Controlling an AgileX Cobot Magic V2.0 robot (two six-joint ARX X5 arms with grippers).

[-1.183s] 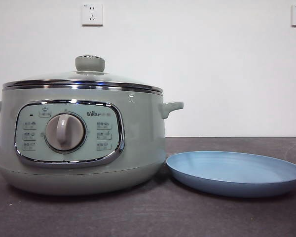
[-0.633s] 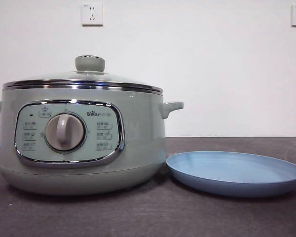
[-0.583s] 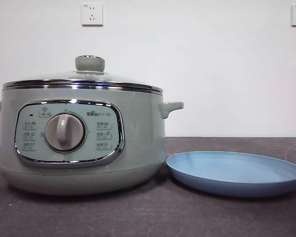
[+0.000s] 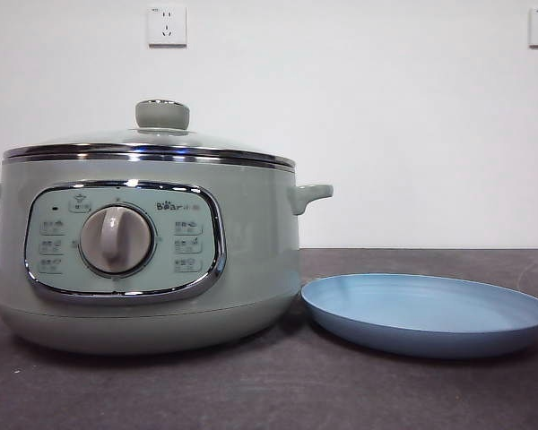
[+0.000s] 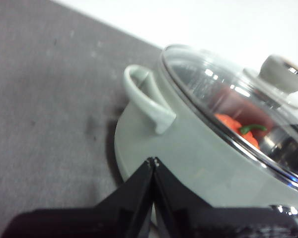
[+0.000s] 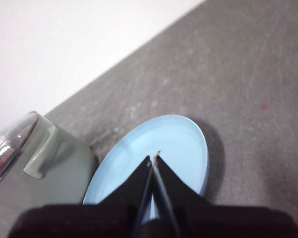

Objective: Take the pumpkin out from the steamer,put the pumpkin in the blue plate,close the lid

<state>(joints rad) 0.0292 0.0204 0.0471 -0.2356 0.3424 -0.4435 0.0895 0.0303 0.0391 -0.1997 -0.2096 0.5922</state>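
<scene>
The sage-green steamer (image 4: 148, 260) stands at the left of the table with its lid (image 4: 152, 139) on. Through the glass lid (image 5: 228, 89) in the left wrist view I see the orange pumpkin (image 5: 233, 126) with its green stem inside the steamer (image 5: 188, 153). The blue plate (image 4: 426, 313) lies empty to the right of the pot. My left gripper (image 5: 153, 161) is shut and empty, in front of the steamer. My right gripper (image 6: 154, 156) is shut and empty, in front of the blue plate (image 6: 179, 144). Neither gripper shows in the front view.
The dark grey table (image 4: 278, 385) runs to a white wall with two sockets (image 4: 167, 25). The steamer's side handle (image 5: 146, 96) sticks out toward the left gripper. Its other handle (image 6: 42, 153) shows beside the plate.
</scene>
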